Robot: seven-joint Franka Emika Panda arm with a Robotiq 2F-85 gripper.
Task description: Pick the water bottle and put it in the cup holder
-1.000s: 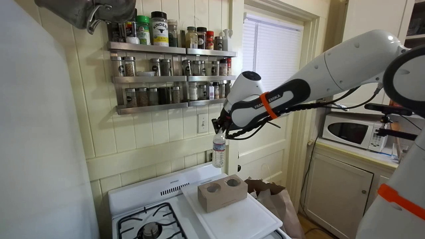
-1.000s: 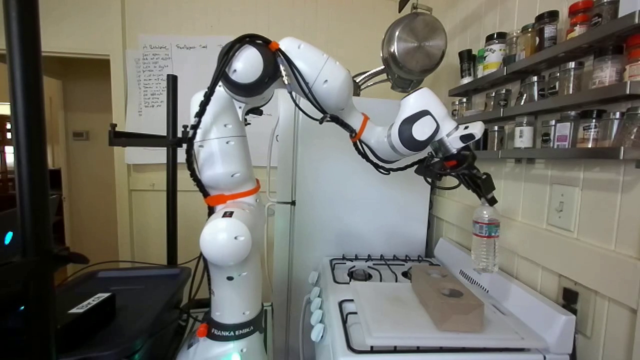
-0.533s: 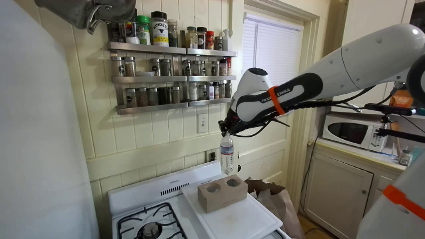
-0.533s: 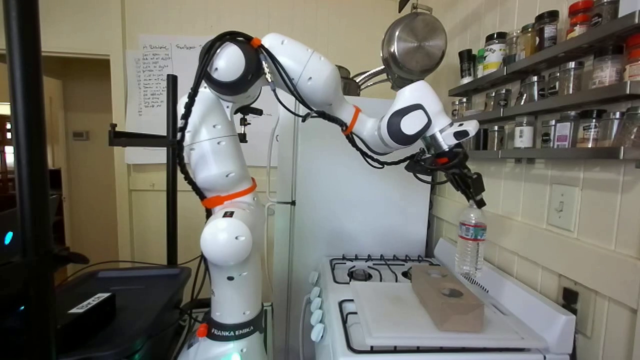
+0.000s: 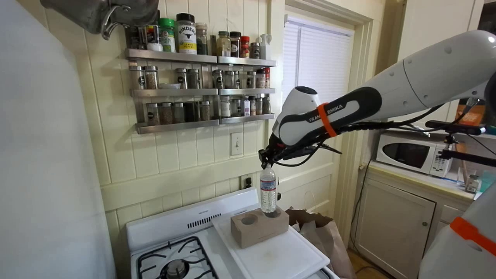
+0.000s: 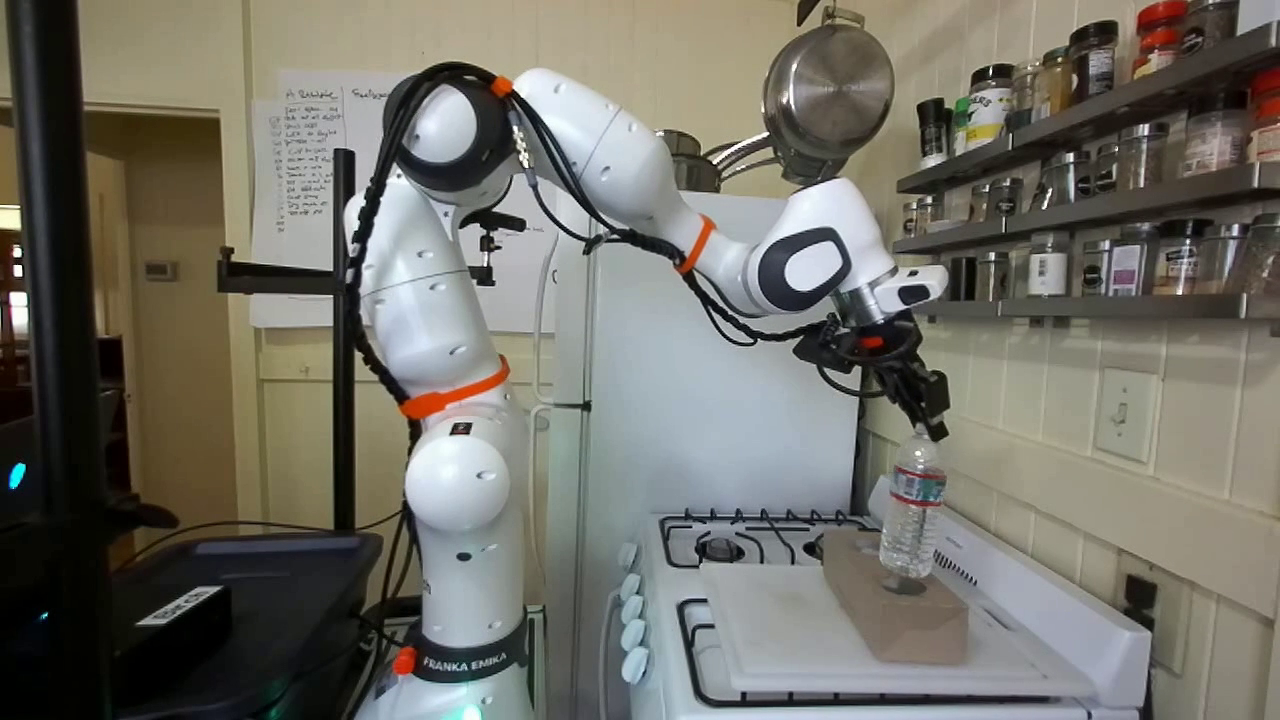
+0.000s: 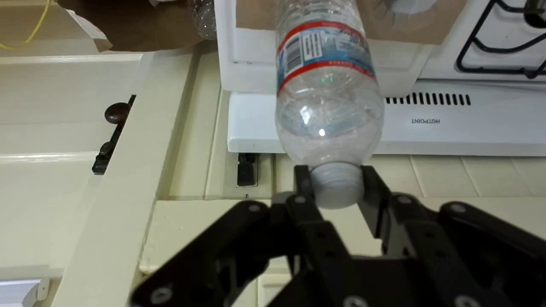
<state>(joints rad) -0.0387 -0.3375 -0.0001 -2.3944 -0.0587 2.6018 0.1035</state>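
The water bottle [image 5: 268,192] is clear plastic with a blue and red label and a white cap. It hangs nearly upright and also shows in an exterior view [image 6: 914,510] and the wrist view [image 7: 326,55]. My gripper [image 7: 335,183] is shut on the bottle's cap, one finger pad on each side. The gripper also shows in an exterior view [image 6: 932,428]. The cup holder [image 5: 260,231] is a tan cardboard-like block with two round holes. The bottle's base is at the hole farther from the burner; I cannot tell whether it is inside. The other hole [image 5: 249,219] is empty.
The holder stands on a white board [image 5: 286,254] across the white stove. A burner grate [image 5: 176,267] lies beside it. The stove's back panel [image 6: 1040,590] and spice shelves [image 6: 1130,310] line the wall. A paper bag [image 5: 323,240] stands by the stove.
The gripper and bottle have moved off the wall side and down, from beside and above the holder to over its hole. The holder has not moved. The grip stays shut.
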